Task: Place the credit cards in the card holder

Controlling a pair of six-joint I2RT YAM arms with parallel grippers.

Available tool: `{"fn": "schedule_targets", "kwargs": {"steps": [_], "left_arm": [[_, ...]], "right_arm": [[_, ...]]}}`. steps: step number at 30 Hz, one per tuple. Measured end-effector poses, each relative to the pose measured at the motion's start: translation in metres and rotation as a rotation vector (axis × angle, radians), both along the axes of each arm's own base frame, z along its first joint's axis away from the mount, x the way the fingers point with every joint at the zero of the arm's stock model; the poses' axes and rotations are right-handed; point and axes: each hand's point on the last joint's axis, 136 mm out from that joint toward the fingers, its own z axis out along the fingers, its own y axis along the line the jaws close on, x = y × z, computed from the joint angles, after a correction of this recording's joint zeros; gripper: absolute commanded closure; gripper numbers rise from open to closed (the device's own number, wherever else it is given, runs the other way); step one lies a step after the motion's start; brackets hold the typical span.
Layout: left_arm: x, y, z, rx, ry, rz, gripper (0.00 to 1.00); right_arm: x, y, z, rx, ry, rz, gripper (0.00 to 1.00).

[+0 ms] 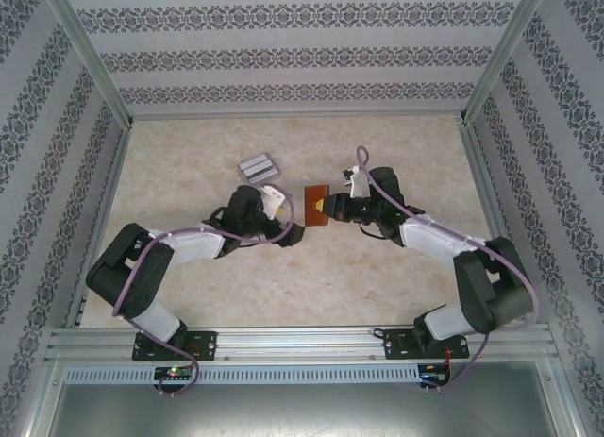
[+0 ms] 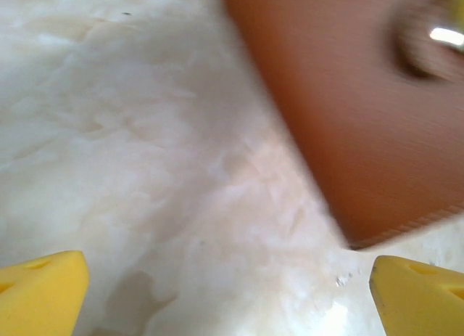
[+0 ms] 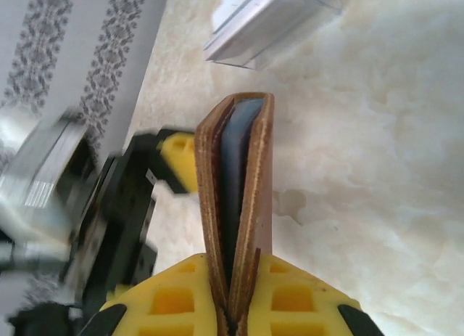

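Observation:
My right gripper [image 3: 235, 292] is shut on the lower edge of the brown card holder [image 3: 235, 176] and holds it upright. The holder gapes slightly at the top, so its grey-blue inside shows. In the top view the card holder [image 1: 314, 205] stands at mid-table, with the right gripper [image 1: 329, 208] on its right side and the left gripper [image 1: 290, 224] close on its left. My left gripper [image 2: 228, 292] is open over bare table; the card holder [image 2: 362, 111] lies up and to the right of its yellow pads [image 2: 40, 289]. The credit cards [image 1: 258, 165] lie stacked in a clear case [image 3: 264, 20], behind the holder.
The marble-patterned tabletop [image 1: 396, 277] is fenced by patterned walls and aluminium posts [image 1: 90, 50]. A metal rail [image 1: 302, 341] runs along the near edge by the arm bases. One yellow finger of the left gripper [image 3: 177, 158] shows just left of the holder.

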Motion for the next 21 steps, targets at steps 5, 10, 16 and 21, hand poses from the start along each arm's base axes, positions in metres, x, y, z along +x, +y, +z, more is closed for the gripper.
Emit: {"fn": "schedule_targets", "kwargs": {"steps": [5, 10, 16, 21], "left_arm": [[-0.006, -0.005, 0.008, -0.145, 0.082, -0.054, 0.00], [-0.022, -0.020, 0.026, -0.246, 0.109, -0.162, 0.19], [-0.037, -0.030, 0.042, -0.326, 0.135, -0.264, 0.43], [-0.042, -0.032, 0.044, -0.341, 0.144, -0.292, 0.59]], "right_arm": [[-0.018, -0.007, -0.003, -0.084, -0.152, 0.083, 0.95], [-0.036, -0.008, -0.003, -0.132, -0.275, 0.169, 0.94], [-0.055, 0.000, 0.014, -0.133, -0.449, 0.288, 0.95], [-0.063, 0.004, 0.014, -0.130, -0.500, 0.359, 0.96]]}}
